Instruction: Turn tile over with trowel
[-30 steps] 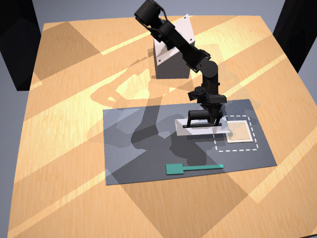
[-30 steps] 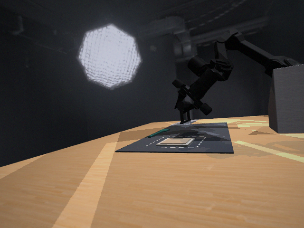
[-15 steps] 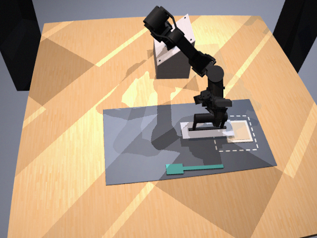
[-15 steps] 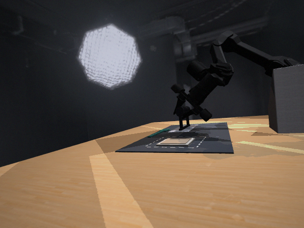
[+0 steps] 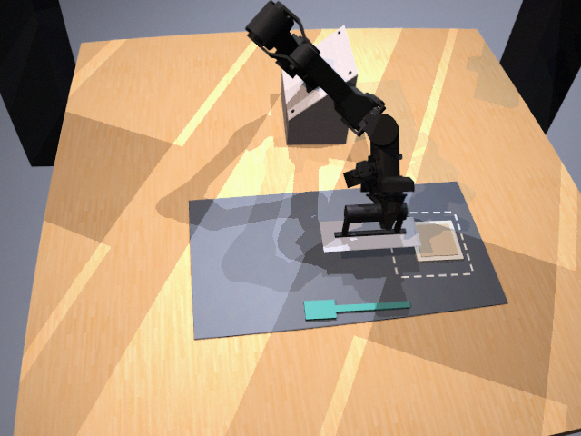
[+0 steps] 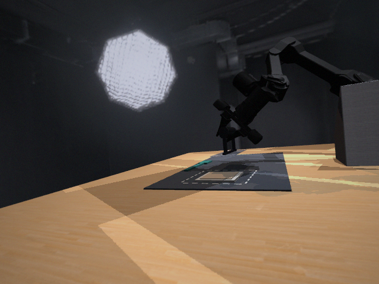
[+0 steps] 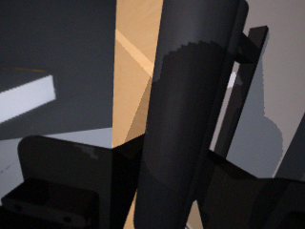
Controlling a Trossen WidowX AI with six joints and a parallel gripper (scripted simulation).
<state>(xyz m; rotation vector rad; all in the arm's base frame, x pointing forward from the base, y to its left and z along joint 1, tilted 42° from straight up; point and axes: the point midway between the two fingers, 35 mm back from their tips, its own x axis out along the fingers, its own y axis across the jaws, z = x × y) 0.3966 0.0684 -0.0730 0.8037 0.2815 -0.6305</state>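
Observation:
The tile [image 5: 434,239] [image 6: 220,176] lies flat on the mat [image 5: 234,300] [image 6: 270,180], plain tan face with a pale rim upward; its underside is hidden. It appears inside the dashed outline [image 5: 436,274] [image 6: 224,184]; the trowel blade covers its left edge in the top view. The trowel [image 5: 366,242] [image 6: 225,132] [image 7: 195,95] has a pale rectangular blade, a dark bar and a thick black handle. My gripper [image 5: 386,210] [image 6: 230,132] [image 7: 169,140] is shut on the handle. The blade hangs above the mat, left of the tile, its right end seemingly over the tile's edge.
A teal paddle-shaped tool [image 5: 320,310] [image 6: 199,165] lies on the mat near its front edge. The wedge-shaped base block [image 5: 316,126] [image 6: 359,128] stands on the table behind the mat. Large black shapes [image 5: 33,84] stand beyond the table's sides.

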